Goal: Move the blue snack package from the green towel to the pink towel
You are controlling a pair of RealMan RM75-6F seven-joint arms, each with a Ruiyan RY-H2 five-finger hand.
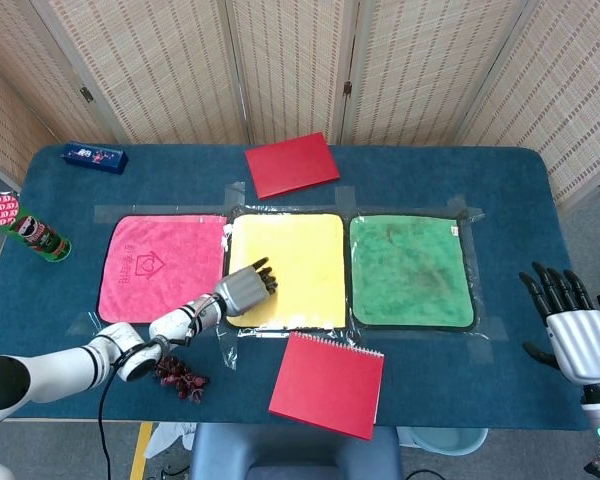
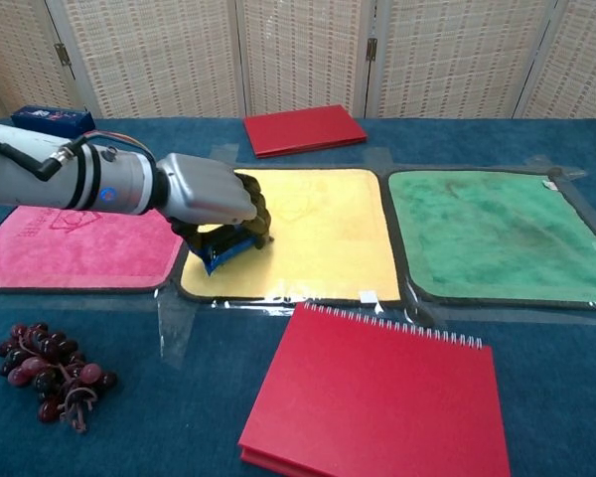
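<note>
left hand [image 2: 214,204] curled round blue snack package [image 2: 222,250], over yellow towel [image 2: 318,234] near pink towel [image 2: 74,243]. green towel [image 2: 497,234] bare. placement left. right hand [image 1: 577,320] open, idle.

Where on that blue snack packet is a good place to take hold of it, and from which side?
Probably across its flat body, from above, fingers over one long edge and thumb under the other. The blue snack package is thin and flat, tilted over the yellow towel, leaving little else to grip. The left hand holds it that way now.
</note>
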